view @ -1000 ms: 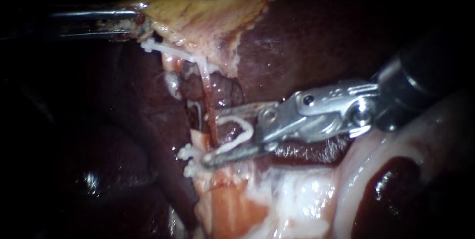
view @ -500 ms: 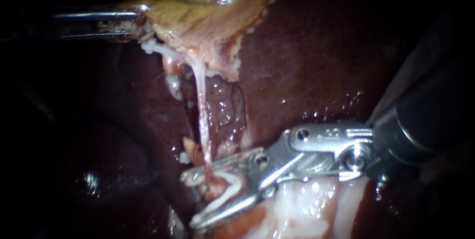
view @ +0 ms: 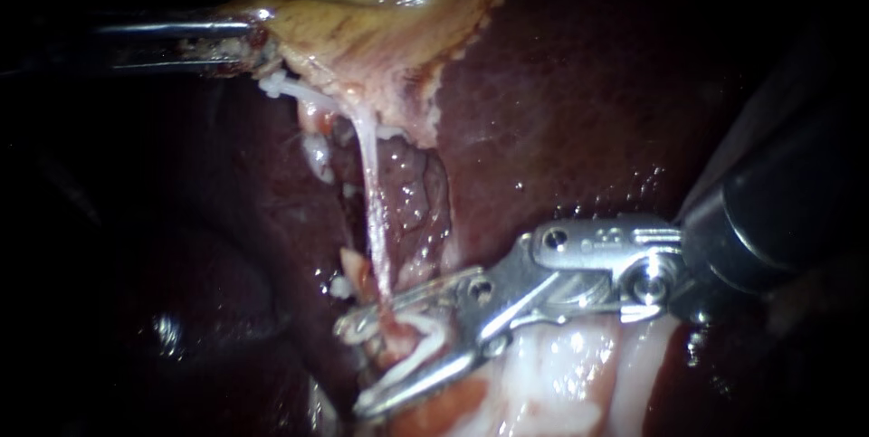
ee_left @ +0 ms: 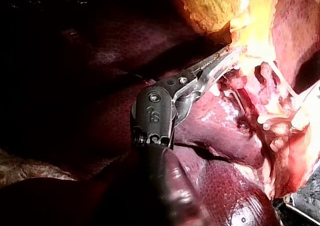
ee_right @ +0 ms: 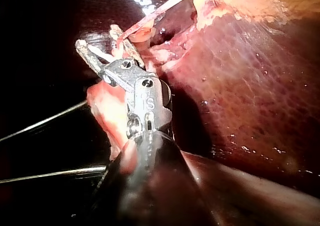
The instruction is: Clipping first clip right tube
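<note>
Both end effectors grasp: left instrument pinches gallbladder, right instrument holds a clip astride the tube.

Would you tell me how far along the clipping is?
Done: left instrument grips the gallbladder, stretching the tube. In hand: right instrument holds an open clip astride the tube's lower end. Left: close the clip, withdraw.

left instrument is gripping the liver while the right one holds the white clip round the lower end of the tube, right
No: the endoscope view shows the left instrument gripping the edge of the yellowish gallbladder, not the liver. The right instrument does hold the white clip round the lower end of the tube.
</note>
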Tool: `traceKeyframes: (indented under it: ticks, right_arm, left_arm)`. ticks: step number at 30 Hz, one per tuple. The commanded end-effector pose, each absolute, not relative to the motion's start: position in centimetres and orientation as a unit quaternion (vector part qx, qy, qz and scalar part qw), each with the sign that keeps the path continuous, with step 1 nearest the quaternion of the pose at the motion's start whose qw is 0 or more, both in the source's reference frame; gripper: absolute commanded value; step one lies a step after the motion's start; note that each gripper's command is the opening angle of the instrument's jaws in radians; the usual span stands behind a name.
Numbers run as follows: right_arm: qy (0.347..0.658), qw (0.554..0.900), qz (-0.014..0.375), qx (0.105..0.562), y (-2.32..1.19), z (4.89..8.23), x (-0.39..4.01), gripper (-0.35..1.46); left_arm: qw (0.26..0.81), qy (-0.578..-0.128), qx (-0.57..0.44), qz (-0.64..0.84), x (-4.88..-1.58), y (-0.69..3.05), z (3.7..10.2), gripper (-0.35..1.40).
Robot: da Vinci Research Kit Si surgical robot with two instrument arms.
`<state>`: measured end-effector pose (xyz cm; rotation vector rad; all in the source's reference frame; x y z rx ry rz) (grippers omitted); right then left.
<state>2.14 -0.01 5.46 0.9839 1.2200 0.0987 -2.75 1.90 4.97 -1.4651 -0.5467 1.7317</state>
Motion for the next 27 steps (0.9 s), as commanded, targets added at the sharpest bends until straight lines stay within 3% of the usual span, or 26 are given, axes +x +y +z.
traceKeyframes:
  ticks: [1, 14, 27]
  right_arm:
    - [0.549, 0.707, 0.045, 0.443, -0.01, 5.46, 2.14, 0.40]
    - [0.546, 0.706, 0.051, 0.449, 0.09, 5.52, 2.05, 0.11]
    - [0.539, 0.705, 0.062, 0.457, 0.11, 5.53, 2.03, -0.03]
  left_arm:
    - [0.393, -0.215, -0.577, 0.682, -2.75, 1.90, 4.97, -0.35]
    - [0.393, -0.215, -0.577, 0.683, -2.76, 1.90, 4.98, -0.35]
    - [0.393, -0.215, -0.577, 0.683, -2.76, 1.90, 4.99, -0.35]
